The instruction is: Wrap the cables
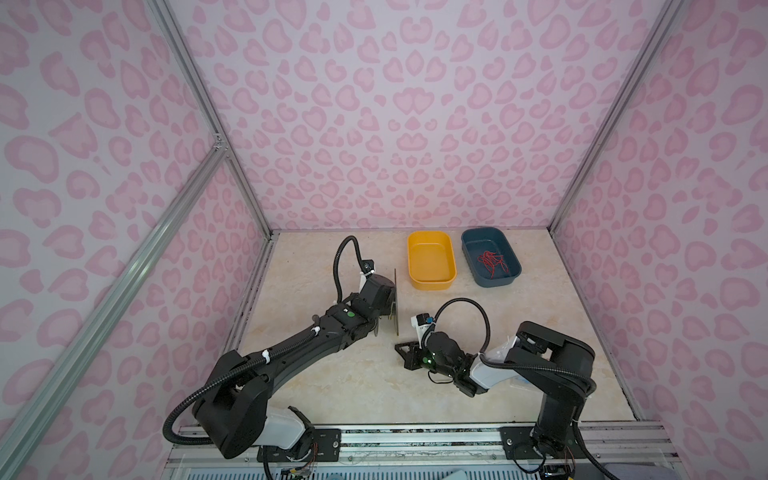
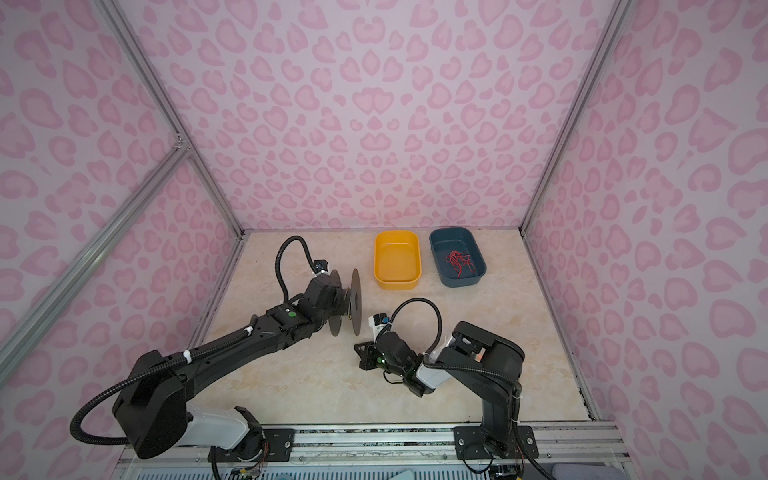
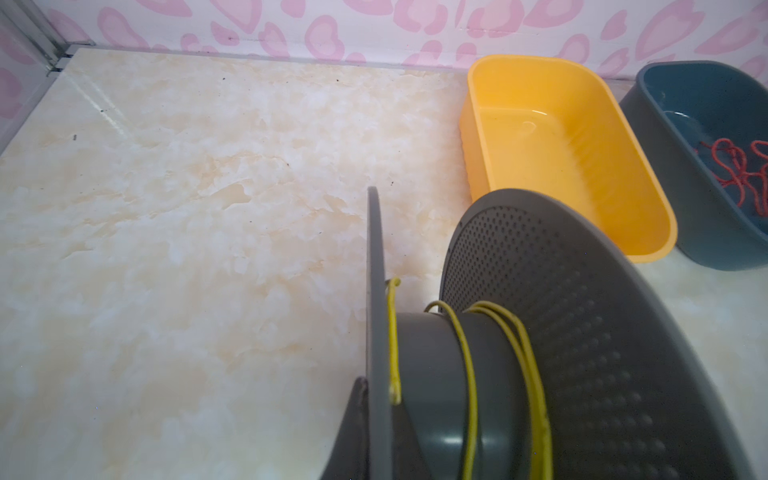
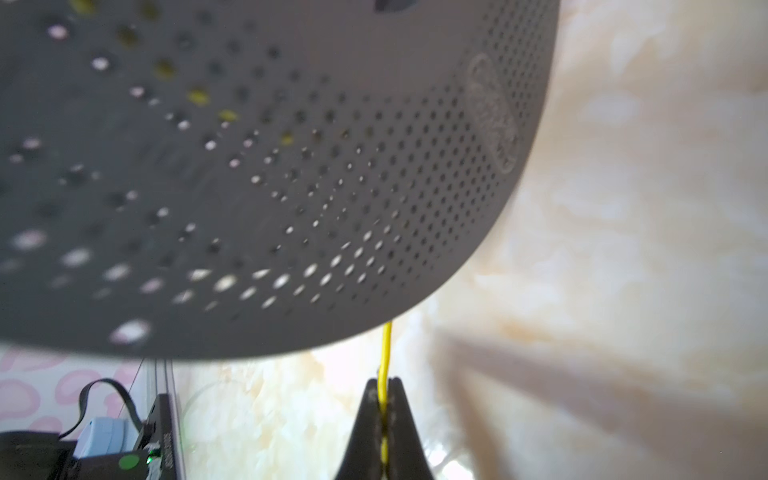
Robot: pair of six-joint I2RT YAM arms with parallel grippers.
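- Right gripper [image 4: 384, 384]: jaws clamped together on the yellow wire [image 4: 386, 349]; the strand runs straight between the two fingers in the right wrist view.
- From that pinch the wire goes up and passes behind the edge of the perforated flange [image 4: 291, 166] of the grey spool [image 2: 355, 301].
- In both top views the right gripper [image 2: 358, 347] sits low over the table [image 1: 332, 395], just beside the spool on the right arm's side. The wire is too thin to make out there.
- Left gripper [image 3: 374, 424]: clenched on the spool's near flange. One dark finger [image 3: 353, 419] shows against the flange's outer face; the rest is hidden.
- Spool stands on edge with both flanges upright, at the end of the left arm, left of centre on the table. Cannot tell whether it touches the table.
- Left wrist view: a few loose turns of yellow wire [image 3: 465, 365] around the grey hub [image 3: 428, 374], spaced apart, and one end poking up by the near flange.
- Yellow tub [image 1: 430, 259] and blue tub [image 1: 490, 257] stand side by side at the far edge of the table, well apart from both grippers.
- Red wires [image 1: 492, 262] lie tangled in the blue tub.
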